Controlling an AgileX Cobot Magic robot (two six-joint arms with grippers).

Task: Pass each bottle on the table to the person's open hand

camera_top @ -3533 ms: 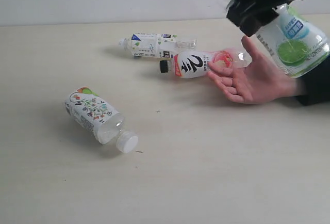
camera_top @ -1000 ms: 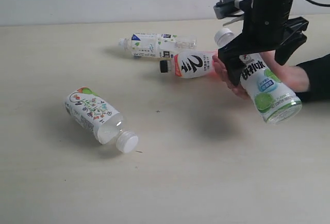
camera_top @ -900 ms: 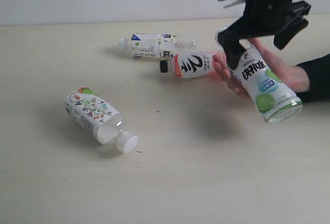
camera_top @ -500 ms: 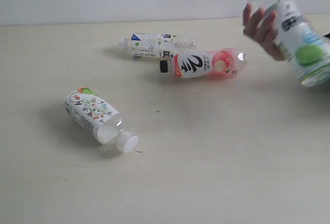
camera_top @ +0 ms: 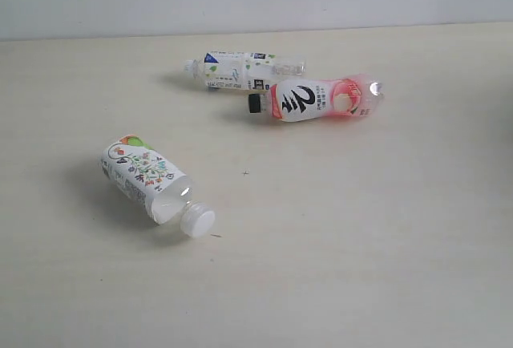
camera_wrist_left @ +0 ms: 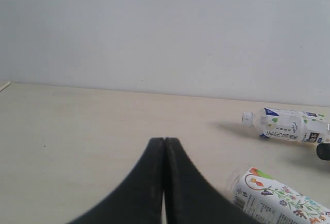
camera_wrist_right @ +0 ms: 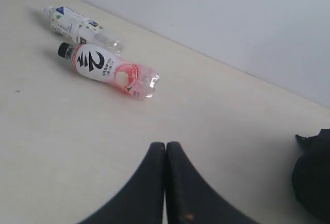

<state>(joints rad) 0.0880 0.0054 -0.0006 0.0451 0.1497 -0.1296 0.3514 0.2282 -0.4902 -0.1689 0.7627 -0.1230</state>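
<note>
Best to wait for the open hand, absent from every view, before reaching; then spread the right fingers [camera_wrist_right: 154, 182], pressed together now like the left fingers [camera_wrist_left: 152, 182], and close across the waist of the black-and-pink script bottle [camera_top: 317, 99], lying on its side on the bench [camera_top: 361, 268] just beside the blue-green bottle [camera_top: 240, 69]; floral bottle [camera_top: 148, 184] well apart, nearer the left arm. No more lime bottle or hand at the right edge, unlike half a second ago; the other three bottles unmoved.

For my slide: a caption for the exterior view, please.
Floral bottle, black-script bottle and blue-green bottle lie on their sides on the pale table.
</note>
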